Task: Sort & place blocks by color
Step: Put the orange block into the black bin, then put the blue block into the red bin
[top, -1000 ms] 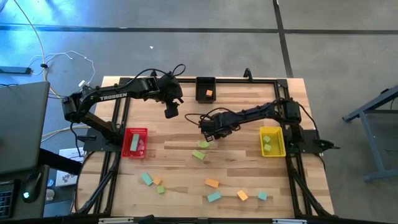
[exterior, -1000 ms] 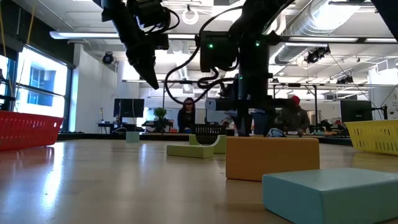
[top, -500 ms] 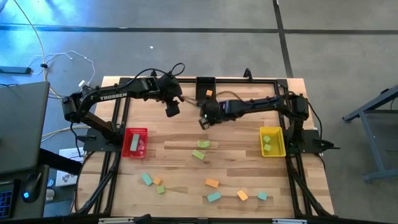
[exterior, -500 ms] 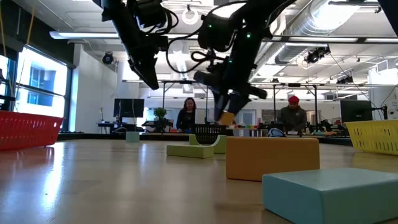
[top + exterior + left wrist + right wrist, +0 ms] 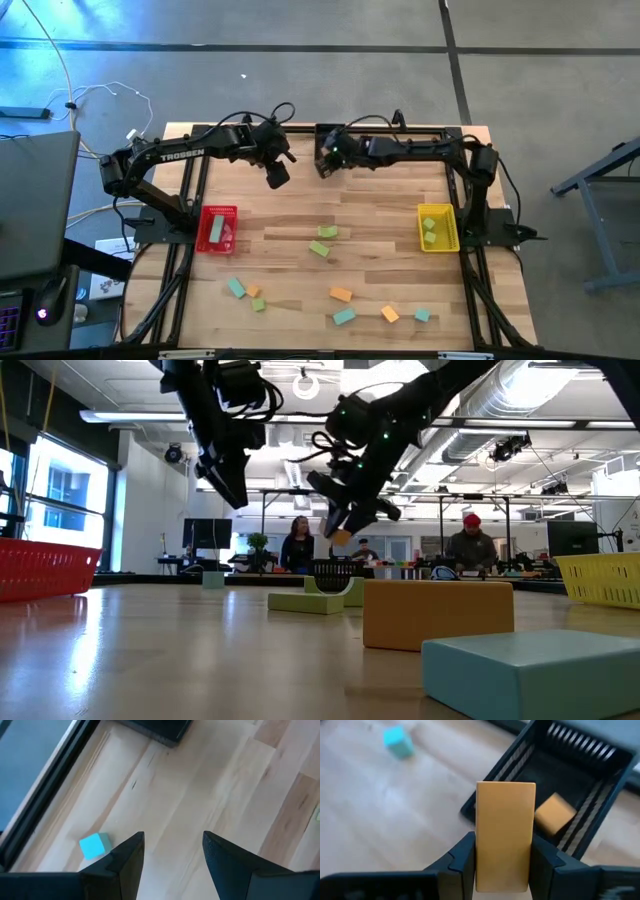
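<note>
Right gripper (image 5: 502, 865) grips an orange block (image 5: 505, 835) above the black bin (image 5: 330, 141) at twelve o'clock; next, release it. Left gripper (image 5: 172, 852) waits open nearby.

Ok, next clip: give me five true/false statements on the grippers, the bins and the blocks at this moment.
1. The right gripper holds an orange block. True.
2. The black bin is empty. False: an orange block lies in it.
3. The left gripper holds a teal block. False: its fingers are open with nothing between them; a teal block lies on the table.
4. The yellow bin holds yellow-green blocks. True.
5. The red bin sits on the table's right side. False: it is on the left.
</note>
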`<state>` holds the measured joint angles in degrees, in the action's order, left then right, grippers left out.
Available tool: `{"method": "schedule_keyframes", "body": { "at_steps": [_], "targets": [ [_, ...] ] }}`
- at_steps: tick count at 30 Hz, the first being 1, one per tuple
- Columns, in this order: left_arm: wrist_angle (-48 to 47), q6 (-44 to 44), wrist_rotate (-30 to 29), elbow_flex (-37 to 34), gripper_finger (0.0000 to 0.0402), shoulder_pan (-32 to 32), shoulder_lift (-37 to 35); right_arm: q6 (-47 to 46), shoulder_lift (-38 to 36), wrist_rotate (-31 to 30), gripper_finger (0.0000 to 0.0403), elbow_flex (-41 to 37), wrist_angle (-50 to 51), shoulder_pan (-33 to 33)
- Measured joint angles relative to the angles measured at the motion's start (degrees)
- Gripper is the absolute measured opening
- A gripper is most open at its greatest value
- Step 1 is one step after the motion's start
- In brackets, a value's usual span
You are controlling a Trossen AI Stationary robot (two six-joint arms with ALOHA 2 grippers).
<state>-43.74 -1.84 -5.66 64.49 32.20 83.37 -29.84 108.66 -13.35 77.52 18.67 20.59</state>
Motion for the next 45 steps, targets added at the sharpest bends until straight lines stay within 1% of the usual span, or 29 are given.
{"method": "schedule_keyframes", "body": {
  "at_steps": [7, 12, 17, 20, 26, 32, 39, 45],
  "targets": [
    [-3.11, -3.70, 0.53, 0.00, 0.0188, -2.53, 0.00, 0.13, 0.68, 0.55, 0.0111, 0.00, -4.47, 4.96],
    [-9.48, -3.82, 0.54, 0.00, 0.0188, -6.27, 0.00, -0.08, 2.21, 1.87, 0.0111, 0.02, -7.95, 5.96],
    [-14.12, -6.60, 0.10, 0.00, 0.0188, -11.61, 0.00, 0.08, 3.58, 1.92, 0.0112, 0.02, -7.77, 6.23],
    [-15.32, -7.06, -0.27, 0.00, 0.0188, -14.77, 0.00, 0.25, 4.40, 2.24, 0.0113, 0.02, -7.82, 6.43],
    [-16.58, -7.68, -0.60, 0.00, 0.0188, -20.04, 0.00, 0.48, 4.81, 4.97, 0.0124, 0.02, -7.78, 7.15],
    [-18.89, -8.05, -0.66, 0.00, 0.0188, -24.22, 0.00, 1.83, 4.81, 5.00, 0.0143, 0.02, -8.47, 7.22],
    [-20.34, -8.53, -0.64, 0.00, 0.0188, -28.99, -0.01, 1.85, 4.66, 5.09, 0.0145, 0.02, -9.74, 7.89],
    [-20.35, -7.86, 0.95, 0.00, 0.0188, -32.11, -0.01, 1.67, 4.62, 10.55, 0.0144, 0.03, -10.00, 9.15]
  ]
}}
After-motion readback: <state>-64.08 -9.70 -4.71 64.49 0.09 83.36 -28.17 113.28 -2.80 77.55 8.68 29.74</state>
